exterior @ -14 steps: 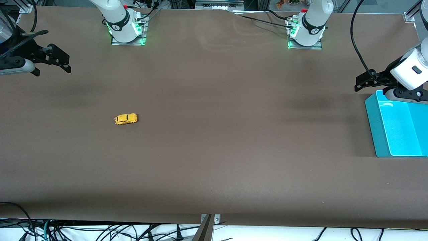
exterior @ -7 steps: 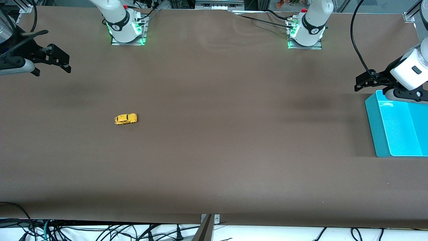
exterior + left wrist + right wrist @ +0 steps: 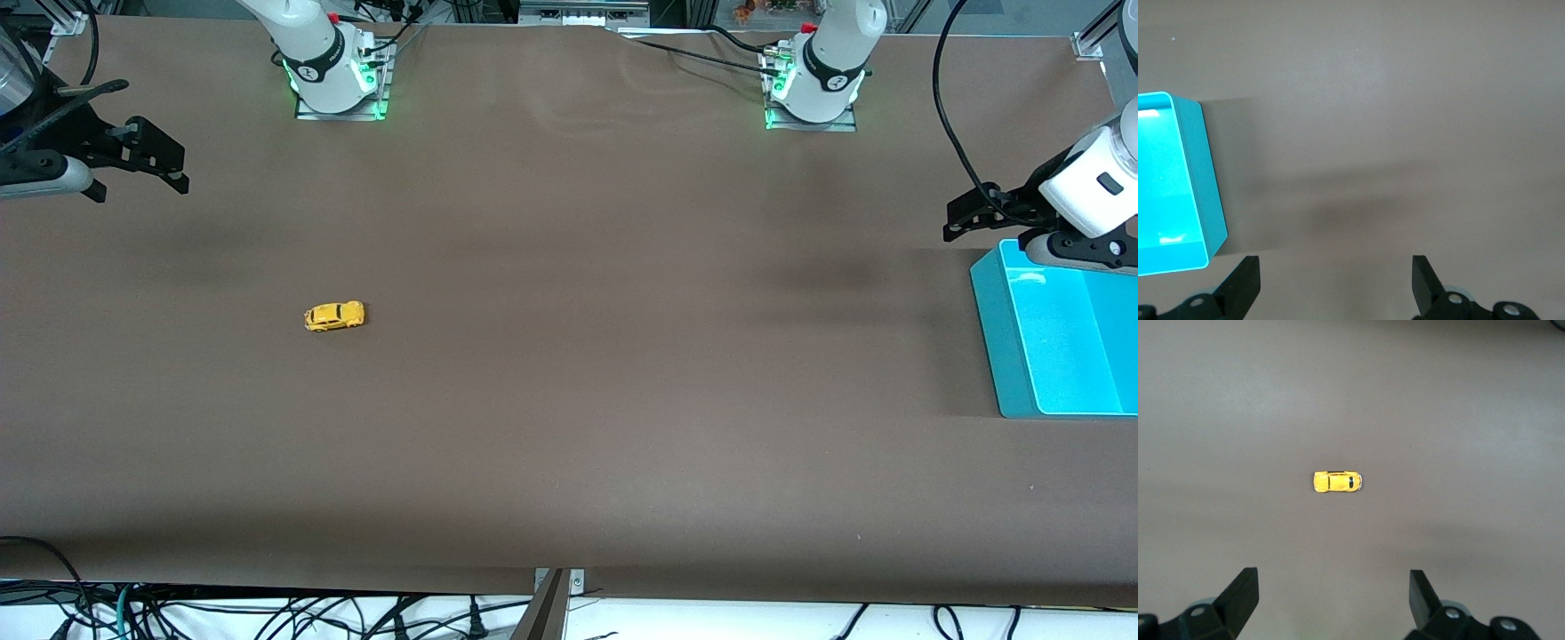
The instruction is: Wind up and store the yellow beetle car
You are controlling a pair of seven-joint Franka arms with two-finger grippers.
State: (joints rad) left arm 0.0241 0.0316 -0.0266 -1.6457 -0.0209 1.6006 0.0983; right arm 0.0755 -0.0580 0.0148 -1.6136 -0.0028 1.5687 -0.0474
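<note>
The yellow beetle car [image 3: 334, 316] stands on its wheels on the brown table, toward the right arm's end. It also shows in the right wrist view [image 3: 1337, 481], small and well apart from the jaws. My right gripper [image 3: 140, 182] hangs open and empty over the table's right-arm end, away from the car; its jaws stand wide in the right wrist view [image 3: 1331, 587]. My left gripper [image 3: 982, 233] hangs open and empty over the table beside the bin's rim; in the left wrist view [image 3: 1336, 270] only bare table lies between its jaws.
A teal open bin [image 3: 1005, 338] stands at the left arm's end of the table, with nothing in the part that shows; it also shows in the left wrist view [image 3: 1205, 180]. Cables lie below the table's front edge [image 3: 569, 582].
</note>
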